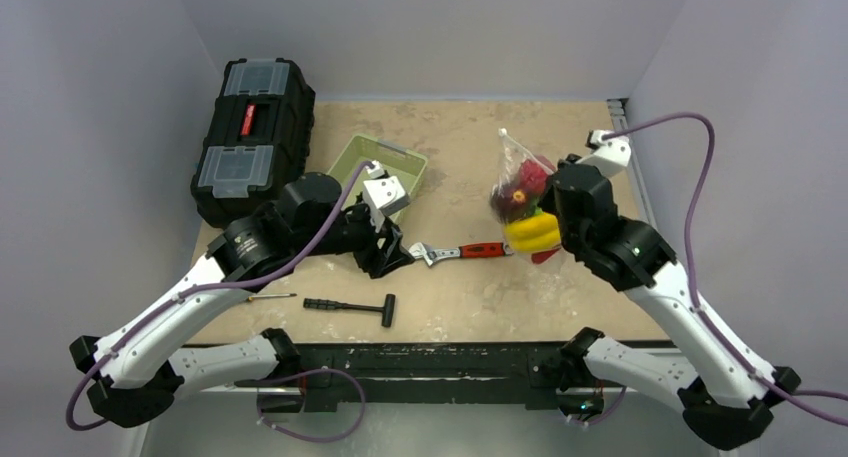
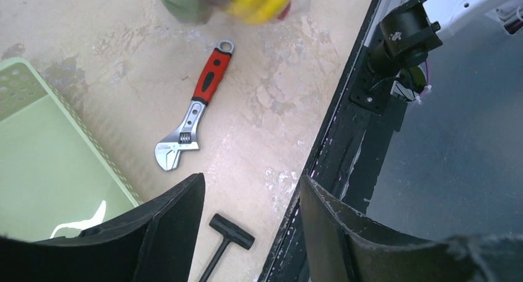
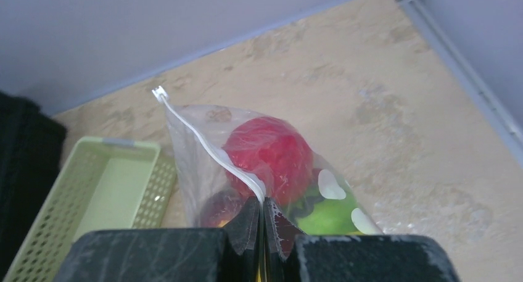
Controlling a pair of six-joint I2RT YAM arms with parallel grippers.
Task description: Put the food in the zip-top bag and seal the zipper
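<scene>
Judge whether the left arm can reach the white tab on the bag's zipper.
Probably yes. The left gripper is open, with only the flat wrench lying between it and the zip-top bag. The white tab sticks up clear of the right gripper, which pinches the zipper farther along.

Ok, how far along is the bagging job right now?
Done: the food sits inside the zip-top bag. In hand: the right claw pinches the zipper, which looks closed along its visible length. The left claw hangs open, empty. Left: possibly the stretch under the claw.
</scene>
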